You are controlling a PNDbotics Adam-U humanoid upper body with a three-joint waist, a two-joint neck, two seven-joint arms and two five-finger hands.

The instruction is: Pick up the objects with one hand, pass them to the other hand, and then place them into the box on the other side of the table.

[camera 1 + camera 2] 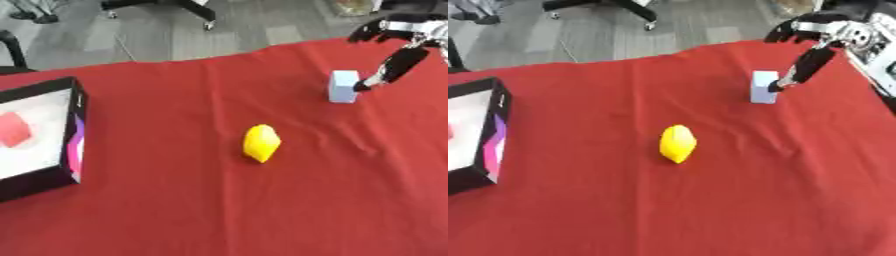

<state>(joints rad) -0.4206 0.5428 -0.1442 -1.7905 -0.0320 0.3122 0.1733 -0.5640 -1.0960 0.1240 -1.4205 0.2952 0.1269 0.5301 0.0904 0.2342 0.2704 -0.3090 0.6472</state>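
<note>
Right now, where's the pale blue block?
The pale blue rectangular block stands on the red tablecloth at the far right, a fingertip of the right hand at its side, beyond the yellow faceted object.

A plain red cloth (219, 210) covers the tabletop. The faceted object (261, 143) at its middle is bright yellow, the block (343, 86) farther back pale blue. The box (73, 131) has black walls, a white inside and a pink-and-purple pattern on one side; a red piece (12, 129) lies within. The right hand (802, 67) is black with silver parts. The floor (175, 35) is grey.
</note>
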